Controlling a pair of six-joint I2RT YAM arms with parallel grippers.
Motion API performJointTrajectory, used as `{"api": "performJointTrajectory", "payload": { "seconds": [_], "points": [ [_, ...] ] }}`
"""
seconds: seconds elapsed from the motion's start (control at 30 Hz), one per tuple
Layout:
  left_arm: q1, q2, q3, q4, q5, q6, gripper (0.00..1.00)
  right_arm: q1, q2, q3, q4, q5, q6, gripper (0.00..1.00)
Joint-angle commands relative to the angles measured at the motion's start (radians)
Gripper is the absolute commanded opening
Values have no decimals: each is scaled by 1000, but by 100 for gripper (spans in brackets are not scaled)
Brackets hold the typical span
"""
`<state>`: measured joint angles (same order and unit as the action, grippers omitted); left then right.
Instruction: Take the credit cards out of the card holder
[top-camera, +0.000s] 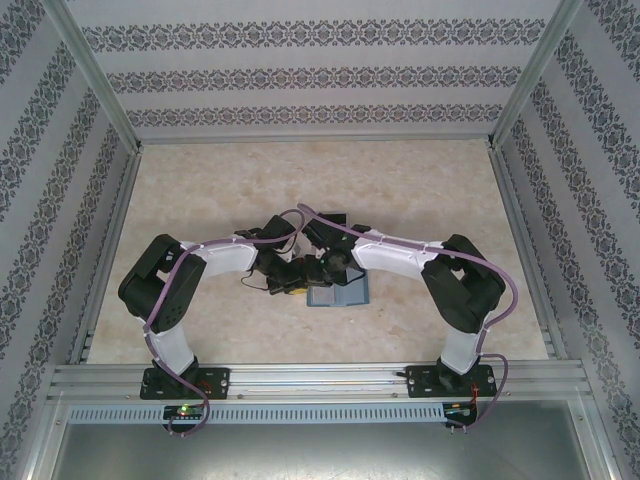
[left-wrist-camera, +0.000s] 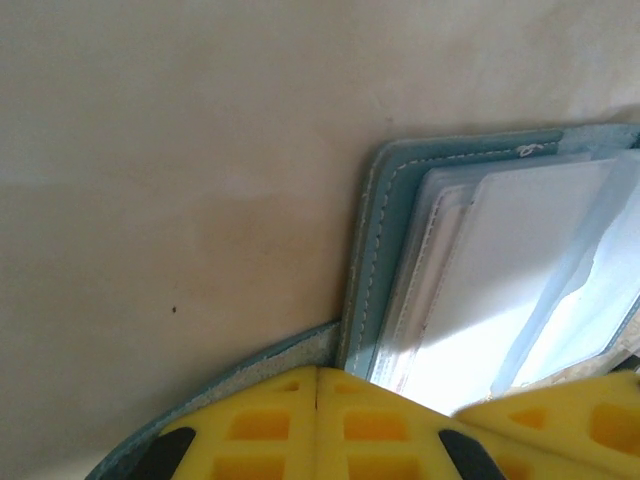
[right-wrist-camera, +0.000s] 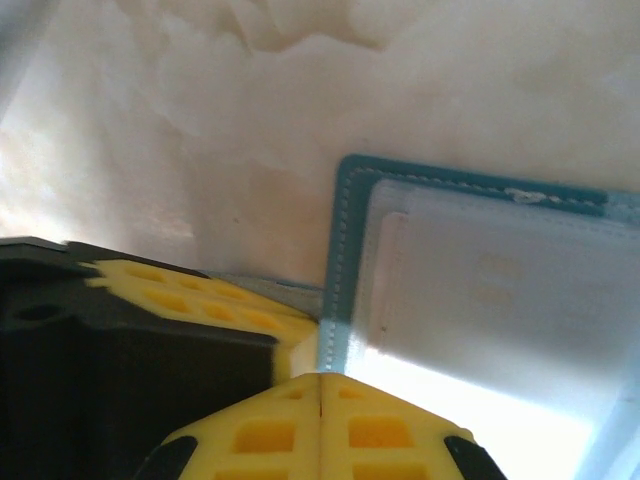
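- Pressing pad to pad, the left gripper (left-wrist-camera: 318, 388) sits against the open card holder (left-wrist-camera: 365, 260) at its edge; whether it pinches that edge I cannot tell.
- The right gripper (right-wrist-camera: 320, 392) is closed likewise at the corner.
- Just ahead, pale credit cards (left-wrist-camera: 500, 260) lie under a clear sleeve (left-wrist-camera: 585, 250); the right wrist view blurs them.
- From above, the card holder's long axis runs across the table (top-camera: 300, 180), with both arms equally near.

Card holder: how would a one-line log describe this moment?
card holder open, flat | pale cards inside | left gripper shut | right gripper shut
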<state>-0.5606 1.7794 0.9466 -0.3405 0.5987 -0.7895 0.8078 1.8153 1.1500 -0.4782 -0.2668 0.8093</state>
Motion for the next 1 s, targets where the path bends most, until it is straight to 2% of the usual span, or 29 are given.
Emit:
{"api": "performJointTrajectory", "payload": {
  "seconds": [0.0, 0.37, 0.63, 0.97],
  "points": [
    [8, 17, -8, -23, -11, 24, 0, 2, -13, -30, -12, 31, 11, 3],
    [8, 15, -3, -30, -13, 25, 0, 1, 52, -26, -1, 10, 15, 5],
    [8, 14, -1, -33, -11, 25, 0, 4, 53, -1, -114, 99, -15, 24],
    [8, 12, 1, -34, -13, 24, 0, 21, 50, 85, -296, 234, -66, 31]
  ]
}}
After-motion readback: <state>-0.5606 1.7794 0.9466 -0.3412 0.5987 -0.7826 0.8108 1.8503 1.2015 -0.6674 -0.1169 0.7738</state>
